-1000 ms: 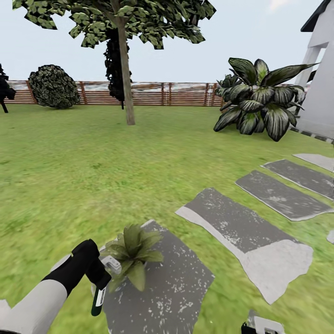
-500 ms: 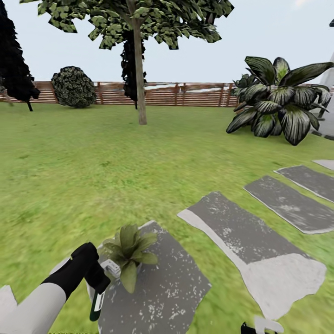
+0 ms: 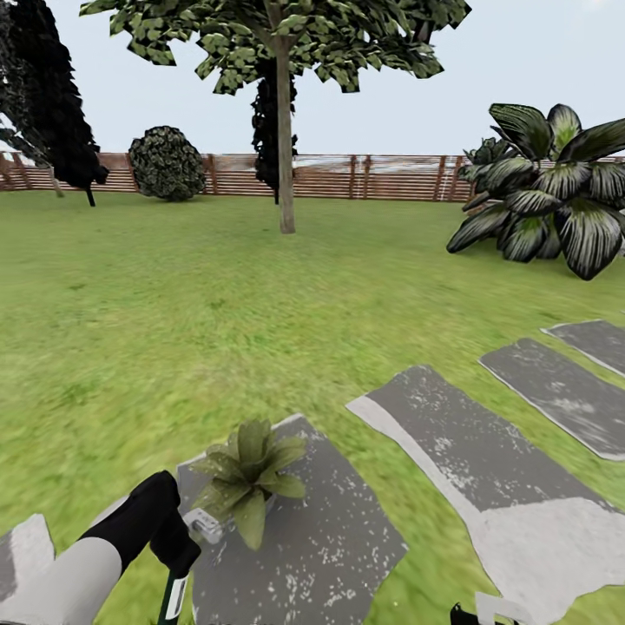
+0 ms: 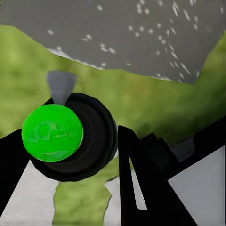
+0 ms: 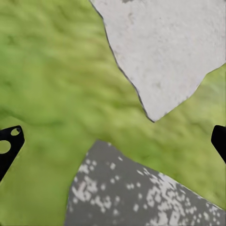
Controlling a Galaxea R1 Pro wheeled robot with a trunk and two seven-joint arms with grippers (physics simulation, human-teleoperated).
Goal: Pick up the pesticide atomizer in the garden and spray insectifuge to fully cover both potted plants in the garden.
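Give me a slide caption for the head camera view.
Left gripper holds spray bottle beside potted plant on a stepping stone.

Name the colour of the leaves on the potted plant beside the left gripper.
Green, some paler; clearest on the potted plant in the head view.

Stepping stones (image 3: 304, 529): matt grey stone, rough and pale-speckled; the slab at 4 o'clock (image 3: 486, 469) has a lighter, smoother end. Lawn (image 3: 174, 330): matt, soft-textured grass. Fence (image 3: 347, 176): brown slatted wood, matt. Potted plant (image 3: 247, 473): dull green leaves, faintly mottled. Pesticide atomizer (image 4: 52, 133): glossy bright-green knob on top of smooth black plastic. Left claw (image 4: 70, 186): matt black fingers (image 4: 136, 188). Left arm (image 3: 69, 577): smooth white shell with a black sleeve.
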